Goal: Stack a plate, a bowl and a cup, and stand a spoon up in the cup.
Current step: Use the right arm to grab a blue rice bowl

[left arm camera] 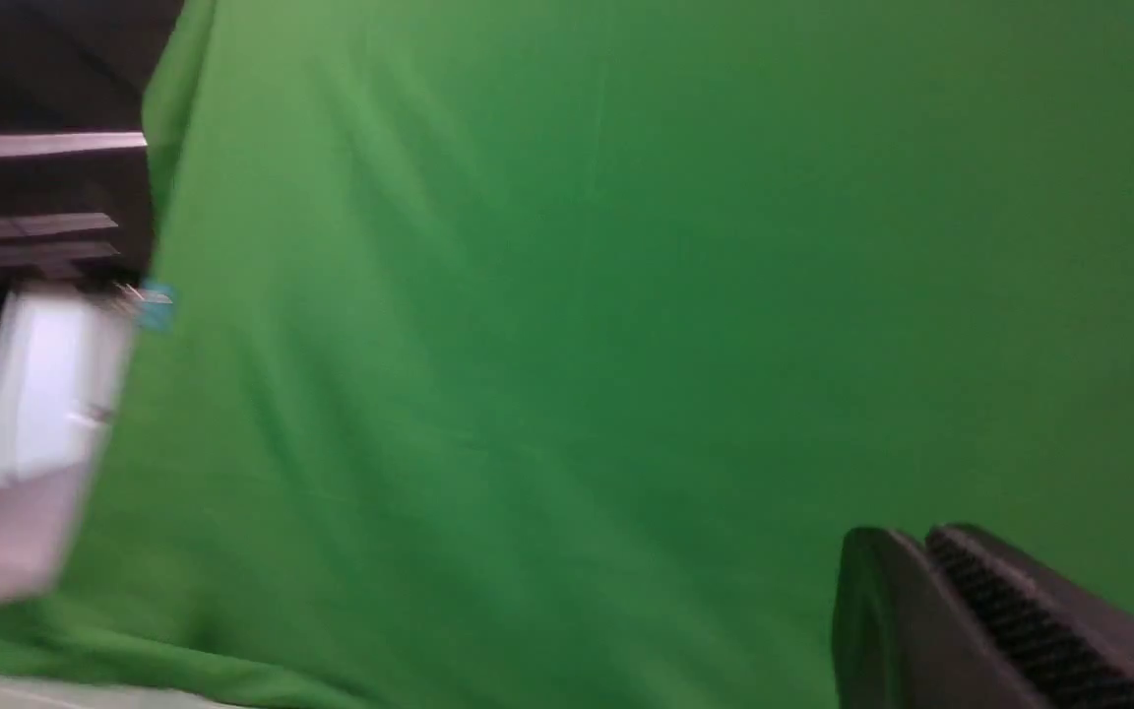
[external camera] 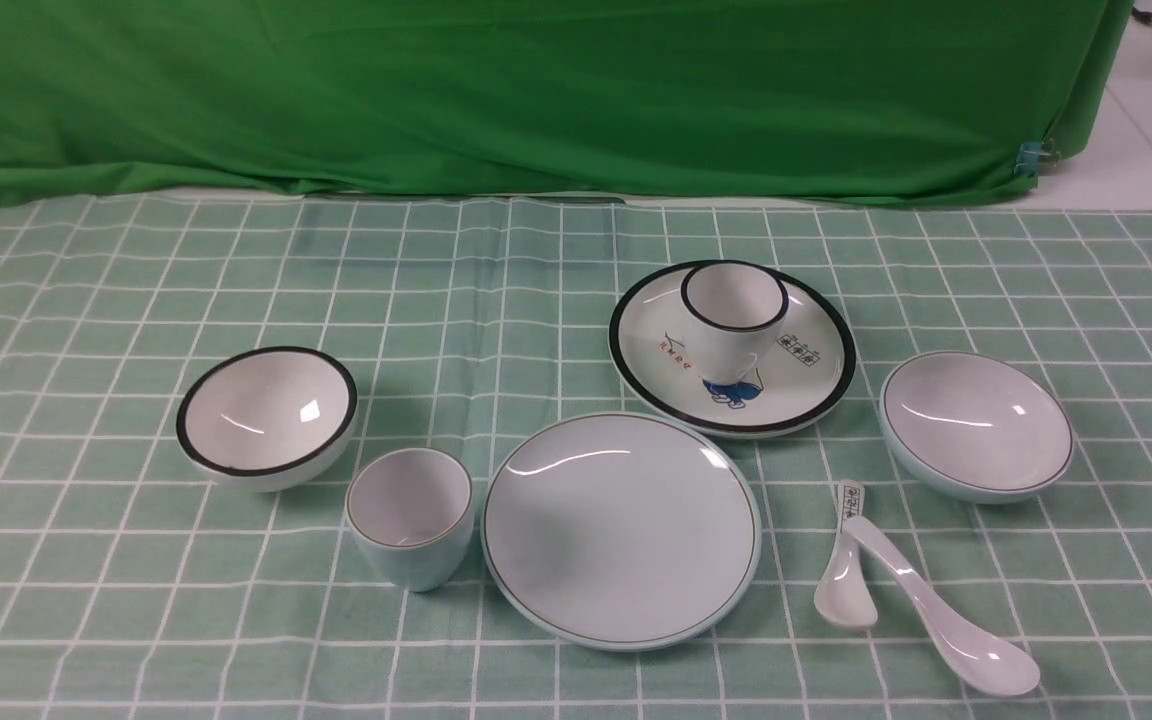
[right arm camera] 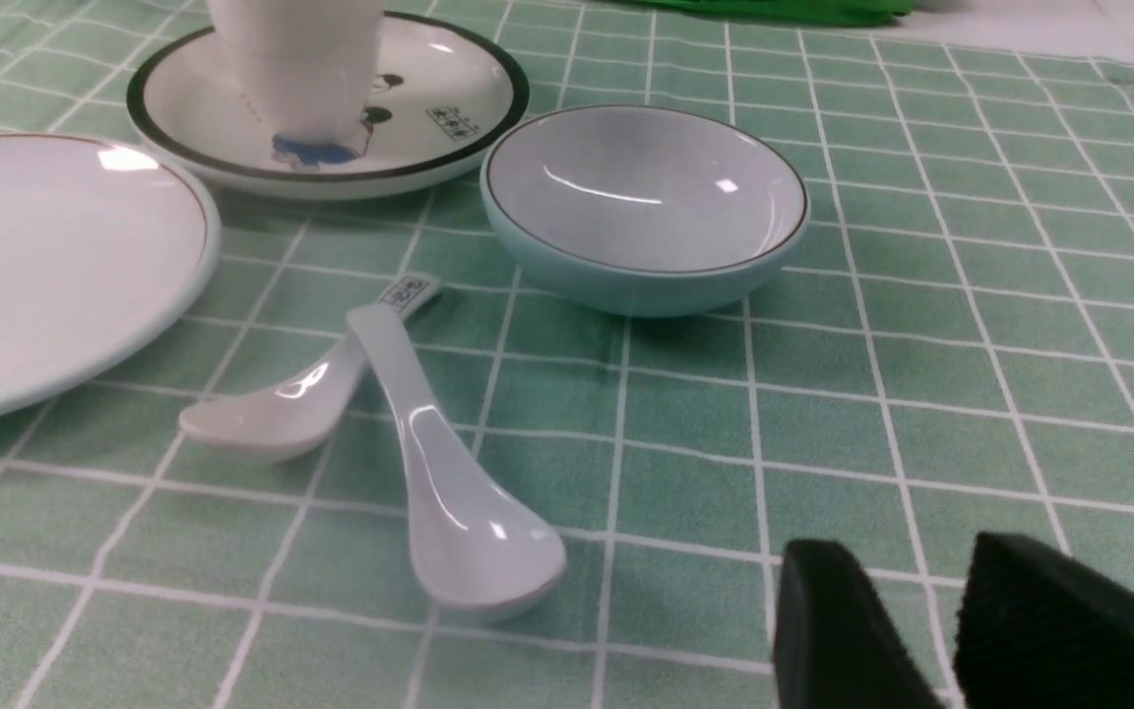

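Glazed bowl (external camera: 976, 425) looks slick, stiff, chippable; pinch its rim wall. Right fingers (right arm camera: 1039, 615) spread, empty; left fingers (left arm camera: 1010, 611) pressed together, empty.

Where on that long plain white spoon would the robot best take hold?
Probably mid-handle on the spoon, from above with the right gripper: it lies flat, scoop up, and the handle is its narrowest part. Its tip crosses the shorter spoon, so grip clear of that crossing.

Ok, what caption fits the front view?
Pale blue plate, bowl, cup and long white spoon lie unstacked on checked cloth.
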